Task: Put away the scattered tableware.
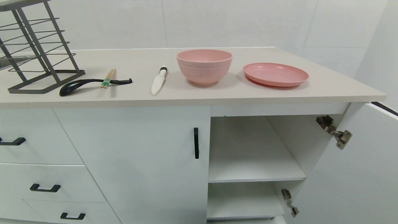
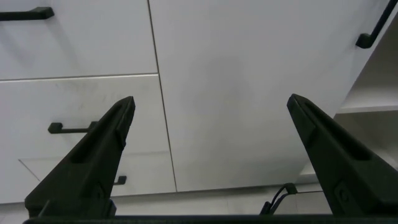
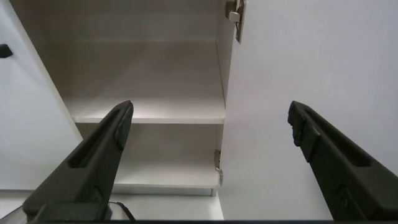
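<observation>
Tableware sits all along the counter, and nothing has been put away yet. Under the counter on the right, the cabinet door hangs wide open, so the bare shelf inside is ready to take things. I think that is why it is open. The rack stands at the far left of the counter and could hold flat dishes. The bowl sits upright near the middle. The plate lies flat just to its right, not touching it, right above the open shelf. Left of the bowl lies the knife, with its tip pointing to the near edge. Further left, the black spoon lies on its side, and the chopsticks lie across its handle. The left gripper is down low, facing the closed door and drawers. Its fingers are spread wide, holding nothing. The right gripper is low too, facing the open shelves, spread wide and holding nothing. Both seem to wait below the counter, far from the dishes.
</observation>
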Robot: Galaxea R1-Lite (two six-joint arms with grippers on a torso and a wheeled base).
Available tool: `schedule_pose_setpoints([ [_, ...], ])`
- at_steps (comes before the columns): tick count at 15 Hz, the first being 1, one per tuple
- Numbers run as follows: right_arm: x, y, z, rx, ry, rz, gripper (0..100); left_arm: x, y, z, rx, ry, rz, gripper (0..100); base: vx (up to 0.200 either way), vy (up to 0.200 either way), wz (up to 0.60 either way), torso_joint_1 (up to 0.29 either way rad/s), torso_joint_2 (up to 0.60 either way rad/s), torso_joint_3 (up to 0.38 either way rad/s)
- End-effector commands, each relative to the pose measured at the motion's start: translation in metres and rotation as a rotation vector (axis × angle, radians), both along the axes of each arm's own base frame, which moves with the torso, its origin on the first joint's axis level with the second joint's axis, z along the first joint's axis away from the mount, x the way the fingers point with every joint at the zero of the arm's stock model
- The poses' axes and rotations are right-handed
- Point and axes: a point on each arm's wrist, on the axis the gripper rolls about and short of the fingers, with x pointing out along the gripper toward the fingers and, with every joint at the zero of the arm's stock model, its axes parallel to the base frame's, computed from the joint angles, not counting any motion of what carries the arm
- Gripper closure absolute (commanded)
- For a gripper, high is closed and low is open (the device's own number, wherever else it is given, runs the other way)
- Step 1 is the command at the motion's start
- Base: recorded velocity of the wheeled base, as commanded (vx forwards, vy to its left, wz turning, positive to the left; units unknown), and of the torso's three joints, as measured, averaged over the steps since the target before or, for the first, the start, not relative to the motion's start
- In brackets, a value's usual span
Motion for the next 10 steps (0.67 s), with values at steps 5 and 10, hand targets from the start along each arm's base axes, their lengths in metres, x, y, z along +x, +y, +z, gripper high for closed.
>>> schedule_pose_setpoints([
  [5,0.0001,0.0000,0.0000,0.000,0.002,0.001,0,0.0001,0.0000,-0.0001,-0.001,0.002,0.001,0,0.000,0.000,0.00,0.000,0.00,0.000],
  [10,0.0001,0.0000,-0.0002,0.000,0.003,0.000,0,0.0001,0.0000,-0.0001,-0.001,0.002,0.001,0,0.000,0.000,0.00,0.098,-0.07,-0.035],
])
